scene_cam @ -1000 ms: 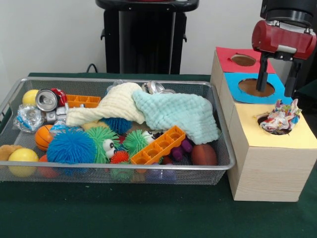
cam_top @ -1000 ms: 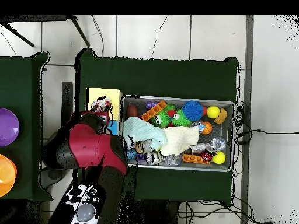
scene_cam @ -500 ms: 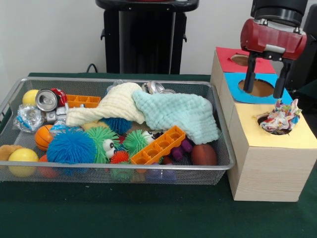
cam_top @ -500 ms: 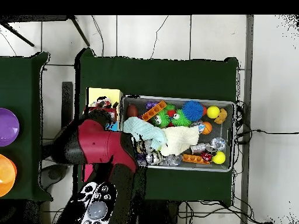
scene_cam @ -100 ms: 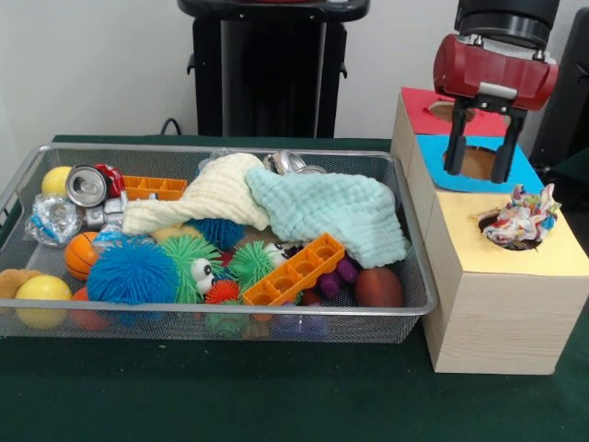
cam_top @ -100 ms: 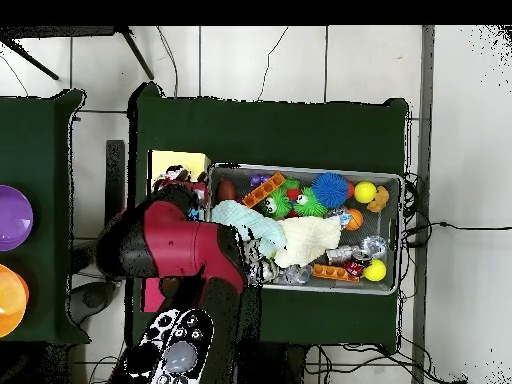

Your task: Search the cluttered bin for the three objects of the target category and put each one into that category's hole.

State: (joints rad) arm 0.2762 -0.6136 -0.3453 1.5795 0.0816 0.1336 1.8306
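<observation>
Knotted rag rope toy (scene_cam @ -100 ms: 522, 219) (round hole)

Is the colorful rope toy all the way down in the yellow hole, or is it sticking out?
Sticking out. The rope toy sits in the yellow hole, but most of its knotted bundle bulges above the rim.

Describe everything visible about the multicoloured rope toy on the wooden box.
The rope toy is a knotted bundle of braided cloth strands in white, pink, green and yellow, with frayed ends sticking up. It sits in the round hole of the box's yellow section, bulging above the rim and not fully dropped in. Nothing grips it; the partly closed gripper hangs apart, over the yellow section.
</observation>
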